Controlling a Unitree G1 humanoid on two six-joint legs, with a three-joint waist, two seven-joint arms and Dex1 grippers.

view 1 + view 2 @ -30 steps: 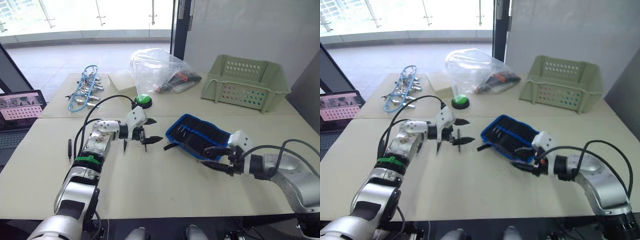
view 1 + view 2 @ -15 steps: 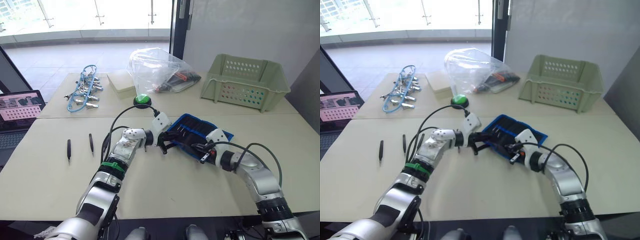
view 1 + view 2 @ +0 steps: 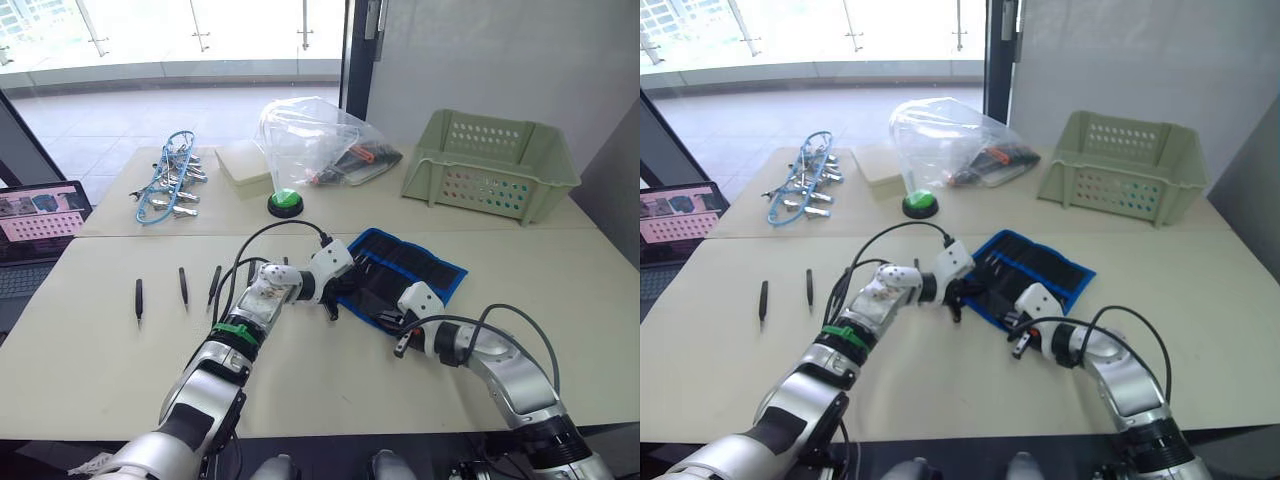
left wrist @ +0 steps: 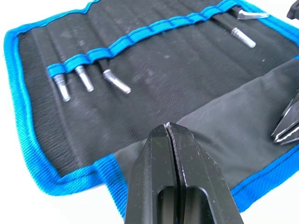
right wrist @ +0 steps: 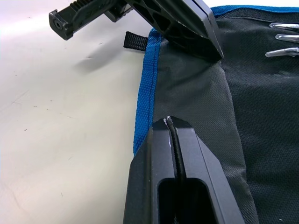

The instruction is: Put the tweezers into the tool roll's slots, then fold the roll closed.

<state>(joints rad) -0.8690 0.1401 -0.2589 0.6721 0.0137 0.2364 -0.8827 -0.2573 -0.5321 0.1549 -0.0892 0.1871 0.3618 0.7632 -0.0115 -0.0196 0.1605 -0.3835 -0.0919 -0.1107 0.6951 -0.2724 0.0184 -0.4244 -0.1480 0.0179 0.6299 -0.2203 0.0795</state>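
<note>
Black fabric tool roll with blue edging lies open; slot contents hard to identify. Left gripper and right gripper each pinch its near flap, fingers closed.

Daylight is admitted through the windows behind the table — their panes are bright. Soft shadows are cast toward the camera, and the nearest fingers are rendered slightly soft.

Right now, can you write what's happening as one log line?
left end effector: shut on tool roll flap | right end effector: shut on roll | five tweezers loose on table
</note>
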